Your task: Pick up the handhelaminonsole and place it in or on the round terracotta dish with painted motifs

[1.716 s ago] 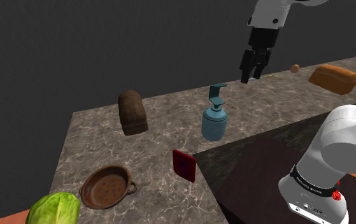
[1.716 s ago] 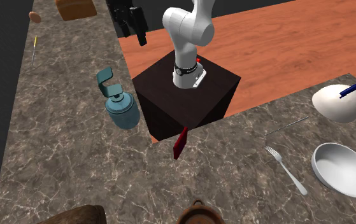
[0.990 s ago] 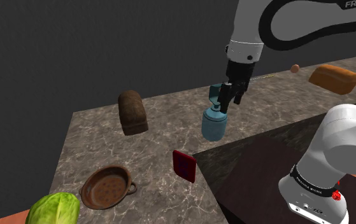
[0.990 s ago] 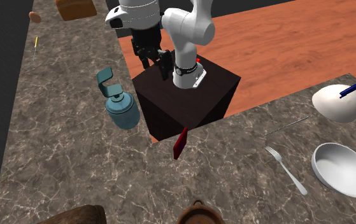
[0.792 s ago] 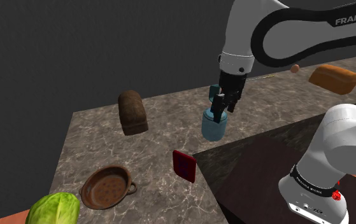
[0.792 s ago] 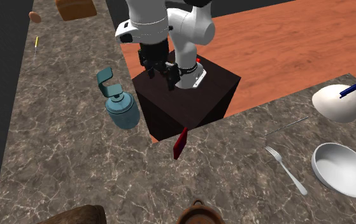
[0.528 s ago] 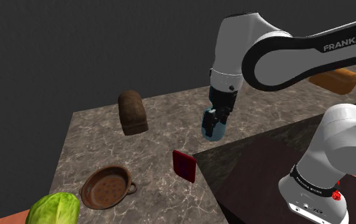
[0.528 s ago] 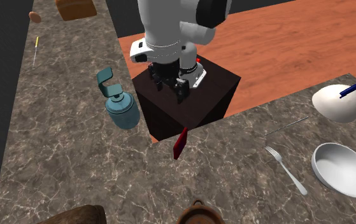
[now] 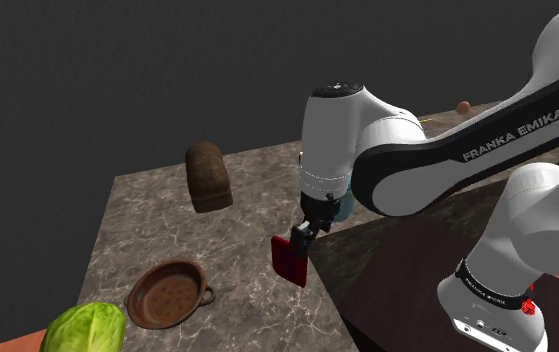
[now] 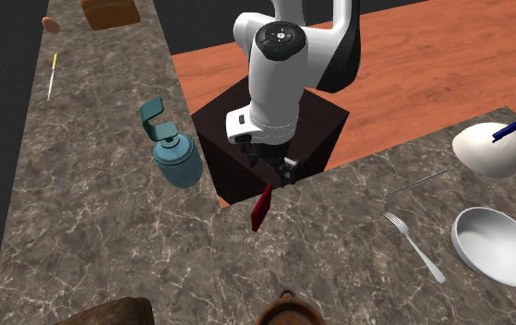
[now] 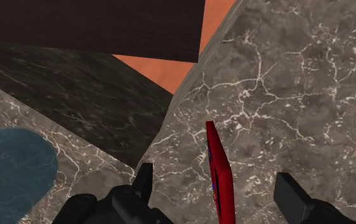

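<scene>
gripper (image 11: 216, 183) wide open, black fingers (image 11: 143, 178) standing either side of red handheld console (image 11: 219, 167), neither touching it, nothing held

console is a thin slab on its narrow edge on the marbled countertop (image 9: 227, 240), right at the countertop's inner corner where the dark stand (image 10: 316, 125) butts in; seen from the side, gripper (image 9: 305, 232) hangs just above its top edge (image 9: 289, 260)

step in hand, as I judge it: final descent and grasp. Fingers already straddle the thin faces, so go straight down, keep the slab centred, close across the thickness. Upright slab looks tippy: a finger nudging one face first would likely knock it flat. Get low enough for a firm hold but stop short of the marble, and mind the stand wall close by

teal soap bottle (image 10: 174, 157) next out, apart from the grasp line

brown round dish (image 9: 170, 297) further along, near the countertop's end edge, beside a green cabbage (image 9: 85, 330); lift clear before carrying

dark loaf (image 9: 208, 176) farthest, toward the back edge
</scene>
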